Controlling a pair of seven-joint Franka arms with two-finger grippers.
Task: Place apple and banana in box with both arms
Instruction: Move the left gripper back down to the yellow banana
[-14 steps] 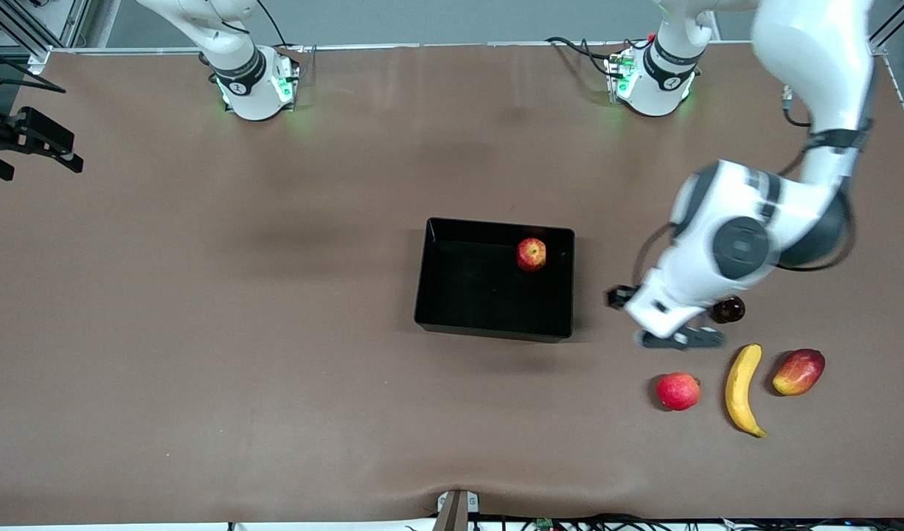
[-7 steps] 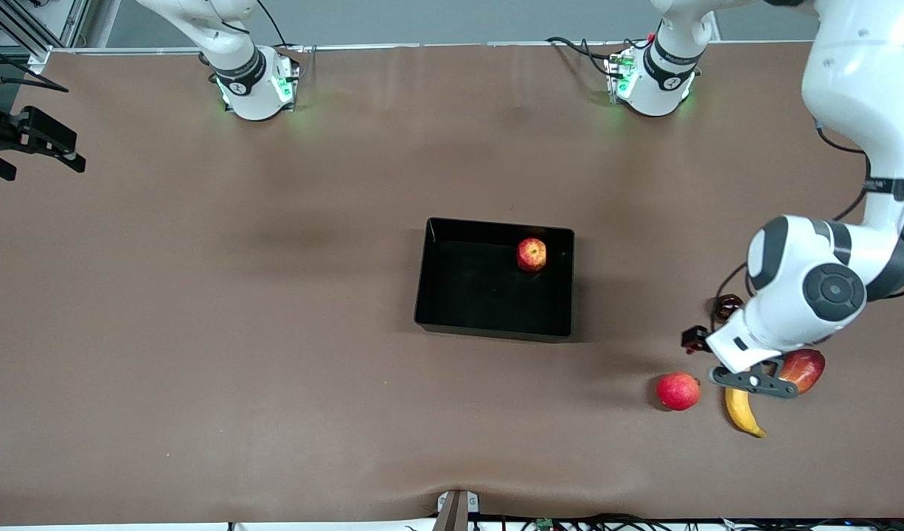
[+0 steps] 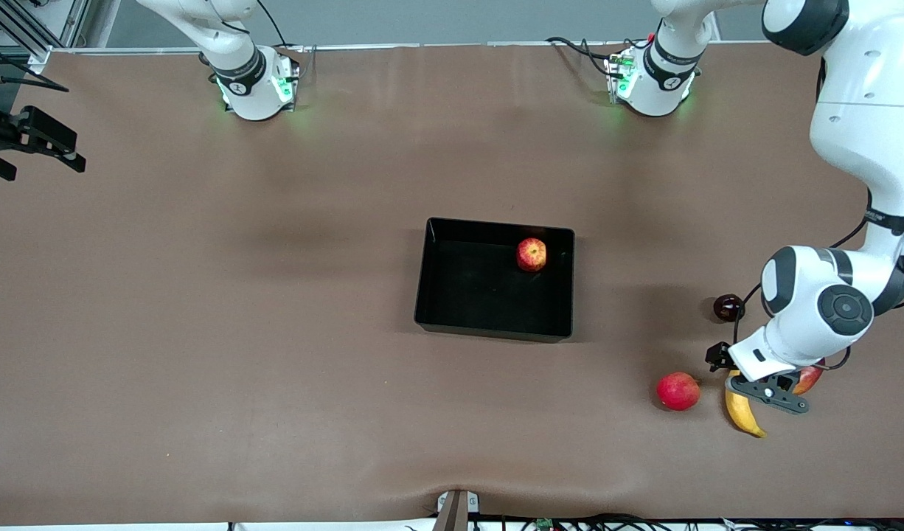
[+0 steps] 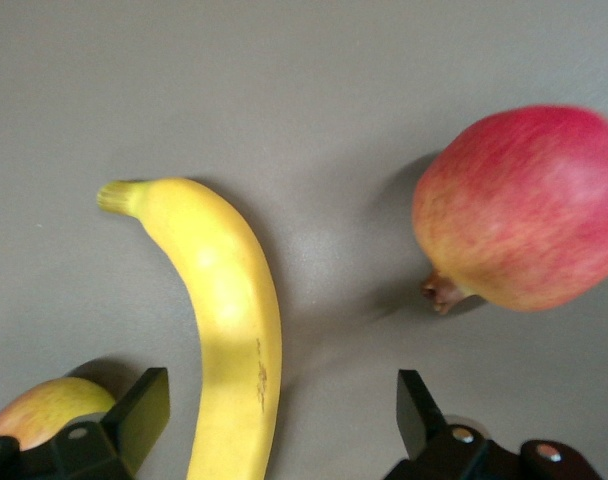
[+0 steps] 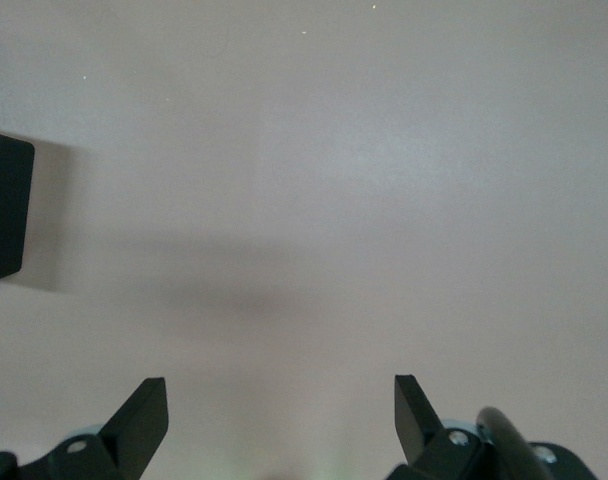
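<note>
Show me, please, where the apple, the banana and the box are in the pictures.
apple [image 3: 532, 254]: front view, middle of the fruit, inside the box.
banana [image 4: 229, 310]: left wrist view, middle of its yellow body, on the table.
box [image 3: 494, 330]: front view, its wall nearest the camera.

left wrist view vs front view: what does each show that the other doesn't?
Left wrist view only: the left gripper's open fingertips straddling the long curved yellow banana without touching it, and the pinkish-red round fruit's brown nub.

Front view only: the shallow glossy black box with the small streaky red apple inside, a small dark round fruit, and the waiting right gripper at the right arm's end of the table.

Both: banana, pinkish-red round fruit, red-yellow mango, left gripper.
</note>
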